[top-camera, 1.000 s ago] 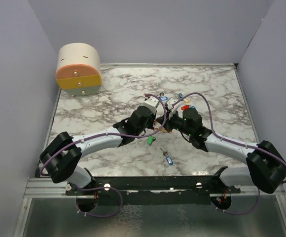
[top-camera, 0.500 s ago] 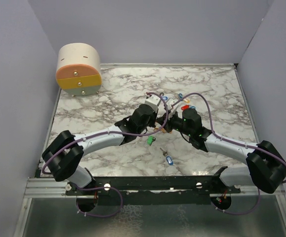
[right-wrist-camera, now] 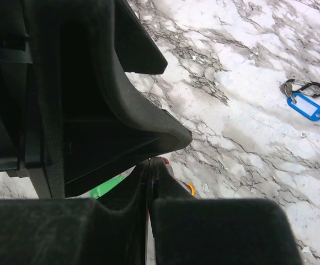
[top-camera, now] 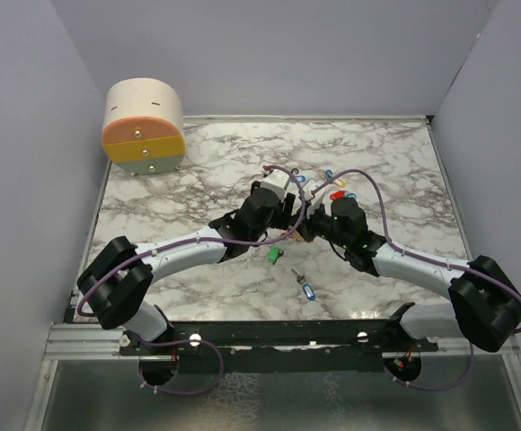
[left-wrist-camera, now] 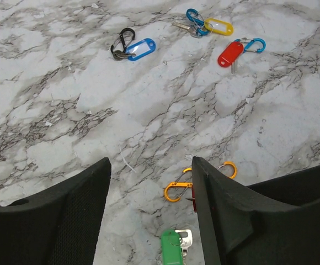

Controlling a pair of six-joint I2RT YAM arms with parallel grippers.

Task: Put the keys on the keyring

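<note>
Left wrist view is showing the left gripper hanging with jaws well apart, gripping nothing, above the marble table. The green key is lying at bottom centre, with the blue key, yellow key and red key along the top; their tags are too small to read. The right gripper is sitting closed, and I cannot tell whether it is pinching anything.

A round cream container with orange and yellow drawer fronts stands on the far-left corner of the white, grey-veined marble surface. Plain lilac-grey walls rise behind and beside that container.
</note>
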